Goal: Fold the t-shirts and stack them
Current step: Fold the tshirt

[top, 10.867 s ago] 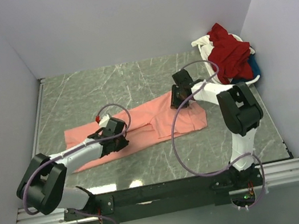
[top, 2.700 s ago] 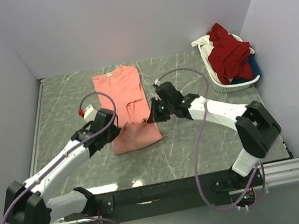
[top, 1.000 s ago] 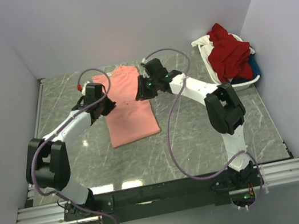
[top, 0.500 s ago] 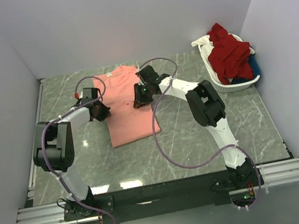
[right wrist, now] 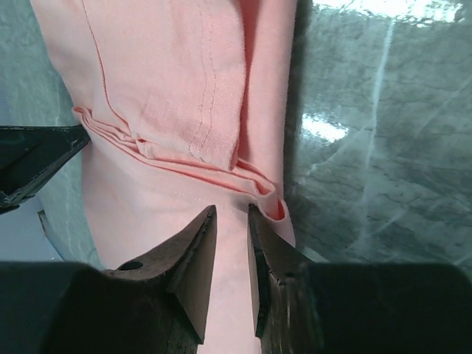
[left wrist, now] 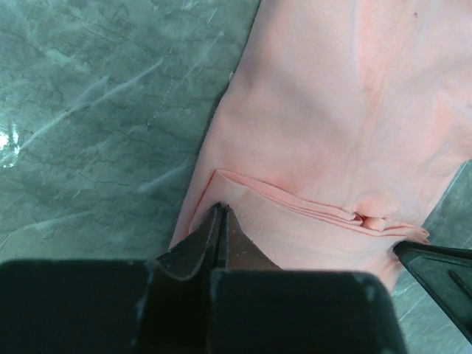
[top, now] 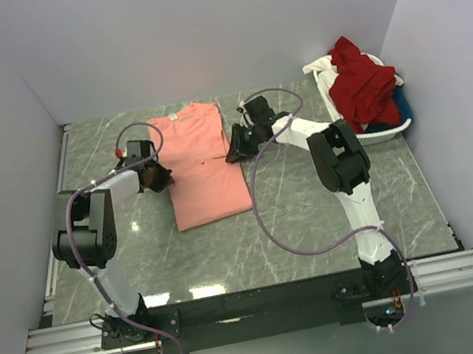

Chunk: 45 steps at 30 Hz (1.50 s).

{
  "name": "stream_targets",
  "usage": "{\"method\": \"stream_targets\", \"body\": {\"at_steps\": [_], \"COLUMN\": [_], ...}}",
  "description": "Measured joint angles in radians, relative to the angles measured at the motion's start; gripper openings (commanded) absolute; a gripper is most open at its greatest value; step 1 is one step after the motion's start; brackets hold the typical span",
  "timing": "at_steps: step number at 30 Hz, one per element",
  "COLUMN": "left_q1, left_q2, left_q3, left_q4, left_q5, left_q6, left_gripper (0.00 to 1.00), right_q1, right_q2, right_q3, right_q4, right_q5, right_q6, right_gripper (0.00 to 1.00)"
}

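Hem's now flipped up over the pink t-shirt point(top: 203, 169), mid surface point(top: 333, 206), so fold's prob done; right hand point(right wrist: 231, 210) slightly spread; left hand point(left wrist: 221, 210) pressed together at fold edge.

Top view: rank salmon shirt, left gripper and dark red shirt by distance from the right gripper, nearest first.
1. salmon shirt: directly beside the right gripper, on its left.
2. left gripper: across the shirt, at its left edge.
3. dark red shirt: far right, in the basket.
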Motion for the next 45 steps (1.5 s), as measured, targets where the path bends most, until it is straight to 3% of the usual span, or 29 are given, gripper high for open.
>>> {"method": "stream_targets", "body": {"at_steps": [4,11,14,18,23,30,38,45], "left_q1": [0.007,0.016,0.016,0.008,-0.083,-0.219,-0.228,-0.23], "left_q2": [-0.005,-0.133,-0.233,-0.401,-0.543,-0.584,-0.564,-0.664], "left_q3": [-0.002,-0.002,-0.014,-0.117,-0.29,-0.485,-0.604,-0.636], "left_q4": [0.002,-0.048,-0.055,-0.034,-0.023,0.011,0.073,0.043], "left_q5": [0.013,0.016,0.011,0.008,0.0,-0.008,-0.033,-0.055], "left_q6": [0.001,0.016,0.01,-0.016,-0.048,-0.105,-0.163,-0.173], "left_gripper": [0.01,0.27,0.31,0.31,0.31,0.29,0.27,0.28], "right_q1": [-0.015,-0.045,-0.055,-0.054,0.011,0.114,0.109,0.107], "right_q2": [0.0,-0.071,-0.177,-0.386,-0.556,-0.576,-0.552,-0.589], "right_q3": [-0.001,-0.062,-0.141,-0.332,-0.571,-0.809,-0.887,-0.933], "right_q4": [0.0,0.003,0.01,0.095,0.208,0.28,0.328,0.358], "right_q5": [-0.023,-0.04,-0.034,-0.027,-0.011,0.01,0.043,0.062], "right_q6": [0.003,0.018,0.022,0.049,0.075,0.102,0.115,0.125], "right_gripper": [0.32,0.34,0.35,0.35,0.35,0.34,0.33,0.33]}}
